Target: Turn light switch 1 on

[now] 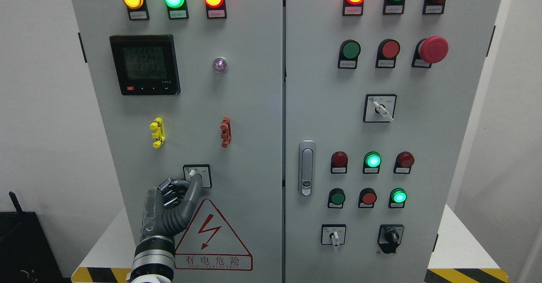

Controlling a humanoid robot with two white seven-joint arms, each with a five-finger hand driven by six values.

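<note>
Left hand at the rotary switch on the left cabinet door.

The left hand [169, 209] rises from the bottom edge, its long thumb and curled fingers closed on the white knob of the small rotary switch [197, 176]. The switch sits low on the left door, just above the red-bordered warning triangle [213, 238], which the hand partly covers. Higher up are a yellow clip [157, 132], a red clip [225, 132] and the meter display [145, 65].
</note>
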